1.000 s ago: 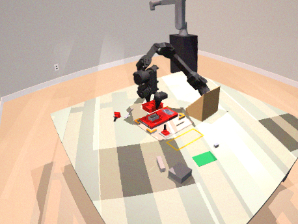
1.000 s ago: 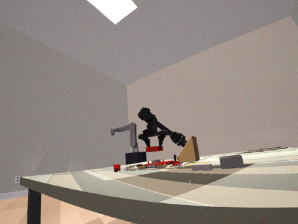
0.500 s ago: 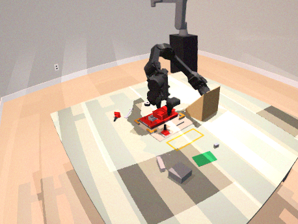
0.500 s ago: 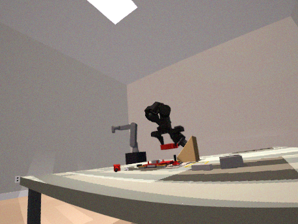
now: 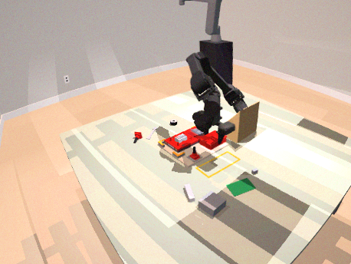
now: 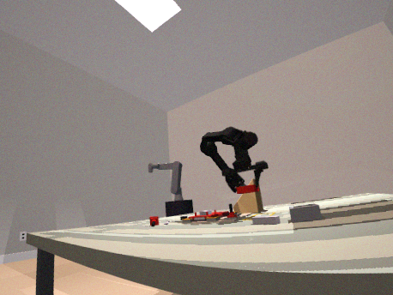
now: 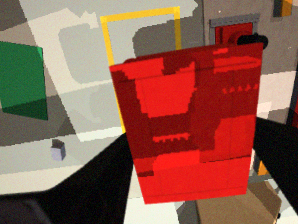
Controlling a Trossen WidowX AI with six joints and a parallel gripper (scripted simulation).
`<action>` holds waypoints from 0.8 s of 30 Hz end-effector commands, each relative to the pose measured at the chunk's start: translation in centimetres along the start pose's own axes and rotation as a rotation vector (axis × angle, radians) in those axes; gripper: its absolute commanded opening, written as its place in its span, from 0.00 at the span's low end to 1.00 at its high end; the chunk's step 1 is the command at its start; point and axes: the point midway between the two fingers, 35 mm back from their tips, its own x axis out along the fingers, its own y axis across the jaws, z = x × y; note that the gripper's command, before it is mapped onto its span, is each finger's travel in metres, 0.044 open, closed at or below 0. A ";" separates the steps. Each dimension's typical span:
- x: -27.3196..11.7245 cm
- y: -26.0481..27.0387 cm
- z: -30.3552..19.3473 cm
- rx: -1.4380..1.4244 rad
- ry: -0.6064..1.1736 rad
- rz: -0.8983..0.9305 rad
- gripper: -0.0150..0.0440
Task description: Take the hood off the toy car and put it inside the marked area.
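My gripper [image 5: 213, 132] [image 6: 248, 183] [image 7: 187, 130] is shut on the red hood [image 5: 210, 141] [image 6: 247, 189] [image 7: 190, 115] and holds it in the air, well above the table. The toy car [image 5: 178, 141] [image 6: 206, 214], red with orange and grey parts, lies on the table just left of the gripper. The marked area [image 5: 202, 173] [image 7: 140, 13] is a yellow outlined rectangle on the table in front of the car. In the wrist view the hood covers its near right part. A red-knobbed car part [image 7: 232, 32] lies beside the rectangle.
A tan cardboard wedge [image 5: 247, 120] [image 6: 250, 201] stands right of the gripper. A green patch [image 5: 241, 186] [image 7: 20, 80], a small grey cube [image 5: 254, 171] [image 7: 57, 150], a white bar [image 5: 189, 192] and a grey block [image 5: 211, 203] [image 6: 305, 212] lie nearer the front. A small red piece [image 5: 138, 135] lies left.
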 end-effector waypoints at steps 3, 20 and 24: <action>0.0 3.0 -1.0 0.012 -0.006 -0.005 0.25; 1.2 3.2 -0.9 0.013 -0.007 -0.005 0.25; 1.6 3.2 -0.9 0.013 -0.007 -0.005 0.25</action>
